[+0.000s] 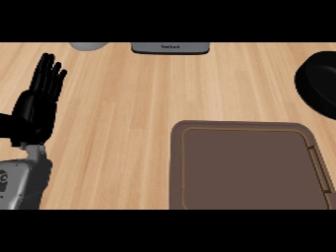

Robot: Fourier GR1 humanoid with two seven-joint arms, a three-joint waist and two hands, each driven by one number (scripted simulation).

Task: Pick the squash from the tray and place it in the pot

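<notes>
A brown tray (247, 167) lies at the lower right of the wooden counter, and nothing shows on it. Cut off by the right edge is a black pot (323, 88), up and to the right of the tray. No squash appears anywhere. My left hand (36, 106) rests at the far left, open with its fingers straight and pointing up, holding nothing and well apart from the tray. My right hand does not show. A dark shape at the very right edge overlaps the pot, and I cannot tell what it is.
At the counter's far edge sit a grey box-shaped appliance (170, 47) and a pale grey rounded object (90, 46). Bare wooden counter (127, 98) stretches between my left hand and the tray.
</notes>
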